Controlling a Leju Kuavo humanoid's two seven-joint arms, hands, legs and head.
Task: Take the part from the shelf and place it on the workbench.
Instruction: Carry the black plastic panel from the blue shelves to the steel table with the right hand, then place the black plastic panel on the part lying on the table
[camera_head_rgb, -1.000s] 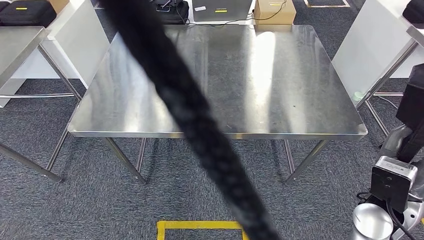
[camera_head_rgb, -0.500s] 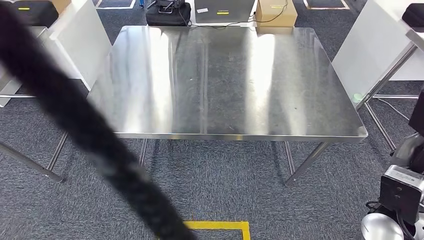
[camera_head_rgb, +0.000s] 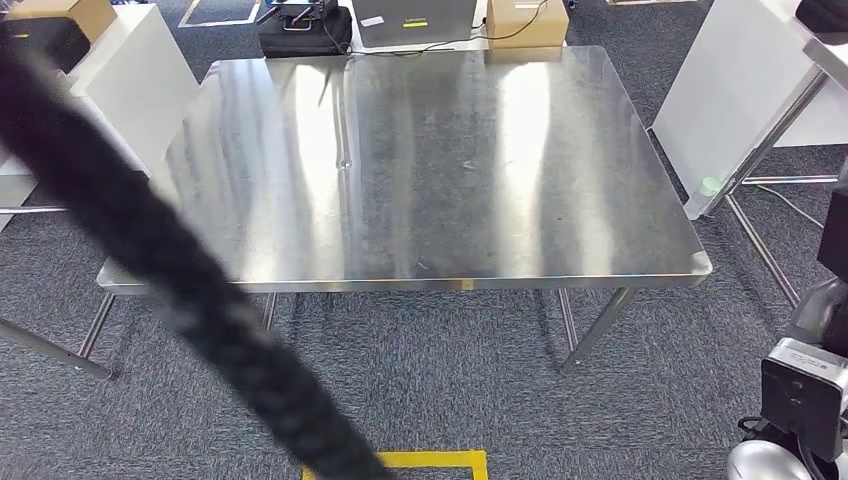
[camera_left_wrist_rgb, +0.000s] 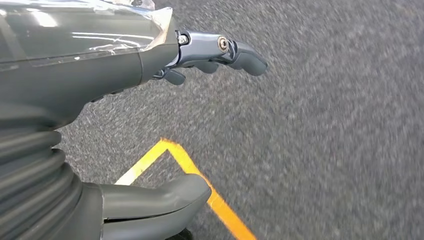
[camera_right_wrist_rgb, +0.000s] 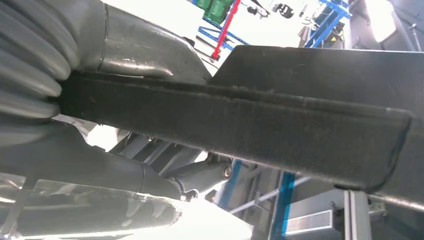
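- The right hand (camera_right_wrist_rgb: 150, 165) grips the part (camera_right_wrist_rgb: 280, 135), a long flat black piece with a raised edge; in the right wrist view its thumb lies on one side of the piece and its darker fingers (camera_right_wrist_rgb: 200, 177) on the other.
- The part runs out past the hand, away from the wrist, and its far end is cut off by the frame.
- At the right edge of the head view a dark block (camera_head_rgb: 835, 235) stands above the right arm; it is probably that same part, though too little shows to be sure.
- The left hand (camera_left_wrist_rgb: 150, 115) hangs over grey carpet (camera_left_wrist_rgb: 325, 125), holding nothing, its fingers (camera_left_wrist_rgb: 235, 50) loosely apart from the thumb.
- Below that hand a yellow tape line (camera_left_wrist_rgb: 200, 175) bends at a corner on the carpet.
- The workbench (camera_head_rgb: 430, 170), a bare steel table on thin legs, stands straight ahead in the head view, well apart from both hands.
- A blurred black cable (camera_head_rgb: 170, 270) crosses the left of the head view, close to the camera.
- Beyond the workbench's far edge sit a cardboard box (camera_head_rgb: 525, 20) and a black case (camera_head_rgb: 305, 30) on the floor.
- White panels (camera_head_rgb: 135, 80) flank the workbench on either side.
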